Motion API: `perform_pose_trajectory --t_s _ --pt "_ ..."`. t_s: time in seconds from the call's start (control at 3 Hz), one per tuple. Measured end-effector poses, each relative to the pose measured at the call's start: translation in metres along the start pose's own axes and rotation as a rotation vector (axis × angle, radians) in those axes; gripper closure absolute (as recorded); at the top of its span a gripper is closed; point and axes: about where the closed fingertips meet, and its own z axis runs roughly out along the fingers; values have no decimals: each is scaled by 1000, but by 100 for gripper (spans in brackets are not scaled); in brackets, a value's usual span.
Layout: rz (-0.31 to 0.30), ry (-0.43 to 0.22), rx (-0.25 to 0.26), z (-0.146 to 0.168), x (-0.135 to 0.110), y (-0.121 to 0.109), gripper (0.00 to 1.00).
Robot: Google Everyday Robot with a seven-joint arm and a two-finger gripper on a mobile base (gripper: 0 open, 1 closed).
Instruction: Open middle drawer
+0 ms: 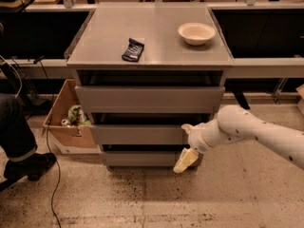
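The grey three-drawer cabinet stands in the middle of the camera view. The middle drawer has a plain flat front and sits shut between the taller top drawer and the narrow bottom drawer. My gripper, on a white arm coming in from the right, is at the right end of the middle drawer's front. Its cream fingers are spread, one fingertip at the front's upper edge and the other hanging below it. It holds nothing.
A white bowl and a dark packet lie on the cabinet top. A cardboard box with trash stands left of the cabinet. A person's leg and shoe and a cable are at the far left. Benches run behind.
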Motion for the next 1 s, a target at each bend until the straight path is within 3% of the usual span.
perform_pose_trajectory --t_s 0.33,1.0 --pt "24 -22 19 41 16 -19 0" --pt "80 -38 131 98 40 -70 0"
